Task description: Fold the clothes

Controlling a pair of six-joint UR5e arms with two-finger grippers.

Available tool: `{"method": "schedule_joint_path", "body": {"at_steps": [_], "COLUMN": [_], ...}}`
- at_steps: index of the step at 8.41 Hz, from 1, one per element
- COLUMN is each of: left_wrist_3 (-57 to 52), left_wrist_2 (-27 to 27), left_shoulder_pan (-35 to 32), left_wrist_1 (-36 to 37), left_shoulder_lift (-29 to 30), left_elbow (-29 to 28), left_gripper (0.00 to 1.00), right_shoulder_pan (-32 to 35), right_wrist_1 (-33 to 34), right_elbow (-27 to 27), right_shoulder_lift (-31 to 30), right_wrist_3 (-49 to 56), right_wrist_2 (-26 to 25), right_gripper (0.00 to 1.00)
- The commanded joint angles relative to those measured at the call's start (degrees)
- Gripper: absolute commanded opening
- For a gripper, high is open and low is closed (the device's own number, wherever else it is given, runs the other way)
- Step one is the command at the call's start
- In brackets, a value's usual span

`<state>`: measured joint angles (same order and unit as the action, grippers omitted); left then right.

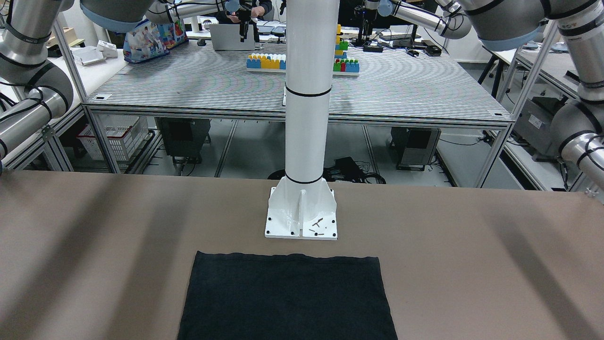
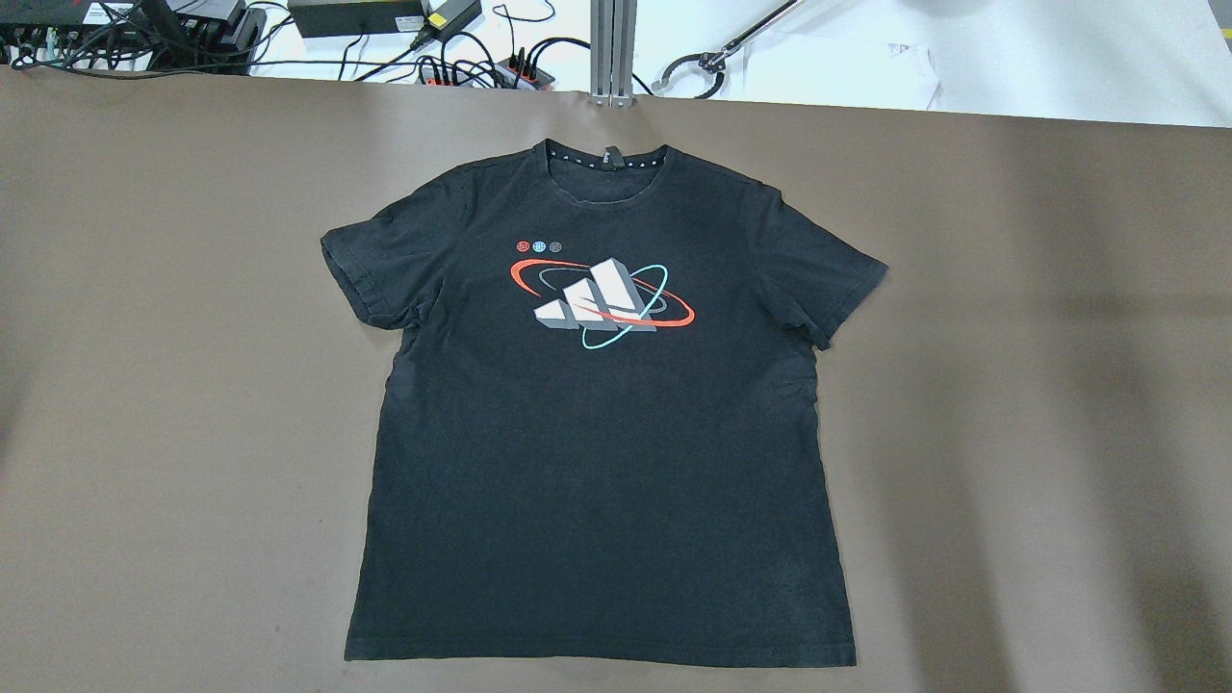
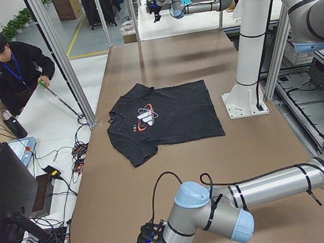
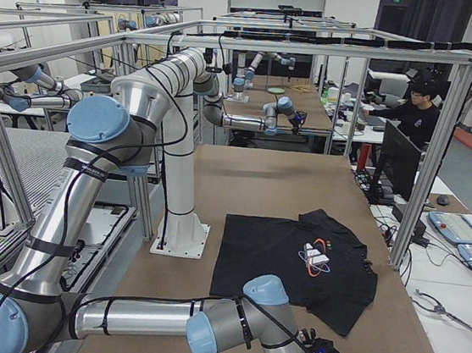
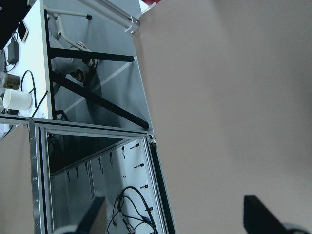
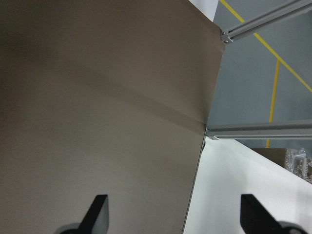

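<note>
Nearest the wrist lenses, the left gripper (image 5: 176,215) and the right gripper (image 6: 176,213) are seen with dark fingers spread wide apart, and nothing is held between them. Below both, a matte brown table covering (image 2: 1011,385) is spread. Aluminium framing and further workbenches are seen around it, and a person (image 3: 14,64) is seen on the operators' side. A black short-sleeved fabric T-shirt (image 2: 597,433) is laid flat at the table's middle, front up, sleeves out, its hem near the white pedestal base (image 1: 302,222) but apart from it. A white three-bar print ringed in red and turquoise is shown overhead — in the front-facing view only the plain lower part is seen.
</note>
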<state>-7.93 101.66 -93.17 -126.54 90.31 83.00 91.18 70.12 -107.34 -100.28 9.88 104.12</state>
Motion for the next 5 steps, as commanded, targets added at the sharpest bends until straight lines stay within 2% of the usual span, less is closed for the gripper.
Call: {"method": "schedule_joint_path", "body": {"at_steps": [1,2,4,5], "left_wrist_3": [1.24,2.73,5.20,5.29], "left_wrist_2": [1.78,7.27,13.89,14.96], "left_shoulder_pan": [0.18,0.18,2.44,5.16], "left_wrist_1": [-1.08,-0.99,-0.90,-0.90], "left_shoulder_lift": [1.62,3.54,8.45,12.83], "left_elbow": [0.23,0.15,-3.34,-6.15], "left_gripper": [1.00,1.00,1.00,1.00], "right_shoulder_pan": [-0.13,-0.30,-4.50,-7.48], "right_wrist_1": [-1.47,-3.65,-3.76,-3.85], "right_elbow": [2.13,2.31,8.51,11.60], "right_shoulder_lift": [0.26,1.22,9.63,14.63], "right_wrist_3": [-1.18,-2.75,-14.31,-17.15], "right_wrist_2": [1.08,1.17,5.54,6.00], "right_gripper": [0.95,0.94,0.93,0.93]}}
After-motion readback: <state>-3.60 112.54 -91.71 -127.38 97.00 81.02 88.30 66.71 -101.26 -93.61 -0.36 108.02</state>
